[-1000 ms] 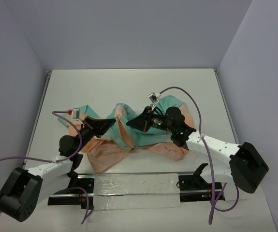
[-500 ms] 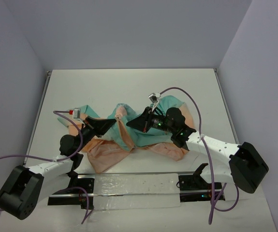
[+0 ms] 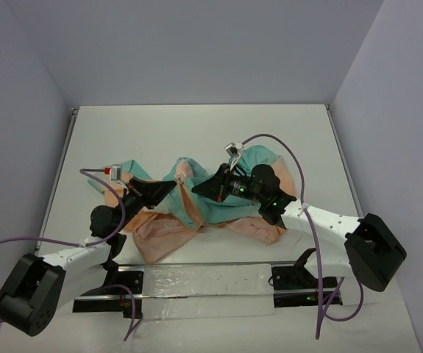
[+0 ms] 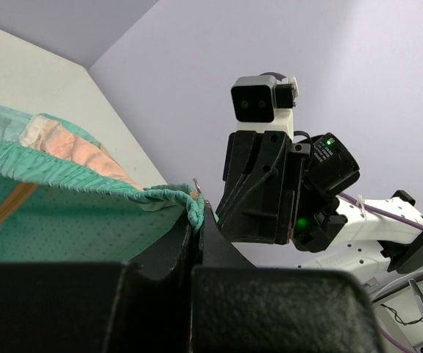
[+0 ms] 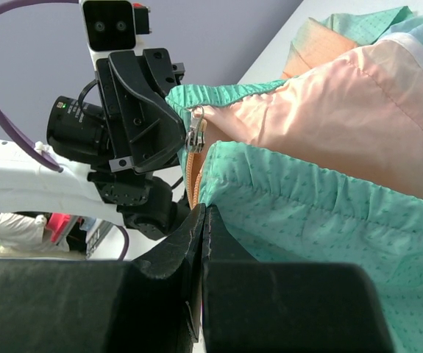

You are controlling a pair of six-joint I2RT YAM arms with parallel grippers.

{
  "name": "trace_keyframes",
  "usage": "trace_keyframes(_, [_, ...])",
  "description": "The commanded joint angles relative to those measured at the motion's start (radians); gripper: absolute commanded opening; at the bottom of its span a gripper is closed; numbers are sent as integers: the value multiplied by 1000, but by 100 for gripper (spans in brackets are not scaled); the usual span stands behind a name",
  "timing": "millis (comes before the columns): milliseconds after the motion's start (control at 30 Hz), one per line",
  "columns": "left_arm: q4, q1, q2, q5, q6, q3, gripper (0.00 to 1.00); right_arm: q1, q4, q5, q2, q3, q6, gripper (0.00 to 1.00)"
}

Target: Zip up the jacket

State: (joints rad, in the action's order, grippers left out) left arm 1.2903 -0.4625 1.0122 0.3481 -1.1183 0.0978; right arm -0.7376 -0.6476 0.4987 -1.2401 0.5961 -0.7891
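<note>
The jacket (image 3: 168, 237) lies bunched in the middle of the table, peach-orange with teal-green folds. My left gripper (image 3: 171, 187) comes in from the left and is shut on a teal gathered hem (image 4: 168, 195). Facing it from the right, my right gripper (image 3: 196, 190) is shut on the other teal edge (image 5: 321, 209), right by the orange zipper tape (image 5: 193, 180). A small metal zipper pull (image 5: 195, 135) hangs right at the left gripper's tips. The two grippers stand nose to nose, a short gap apart, with the cloth raised between them.
The white table (image 3: 196, 132) is boxed in by grey walls at the back and both sides. A clear plate on a metal rail (image 3: 196, 283) runs along the near edge between the arm bases. Purple cables (image 3: 270, 138) loop over both arms.
Hardly anything differs: the right arm's elbow has drifted slightly left, and both grippers keep their hold on the jacket in the same place.
</note>
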Motion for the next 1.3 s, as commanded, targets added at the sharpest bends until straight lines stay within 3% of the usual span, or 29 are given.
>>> trace_keyframes(0, [342, -3, 6, 17, -3, 42, 0, -11, -70, 11, -12, 13, -2, 0])
trace_keyframes(1267, [290, -3, -31, 14, 21, 43, 0, -11, -113, 19, 10, 23, -18, 0])
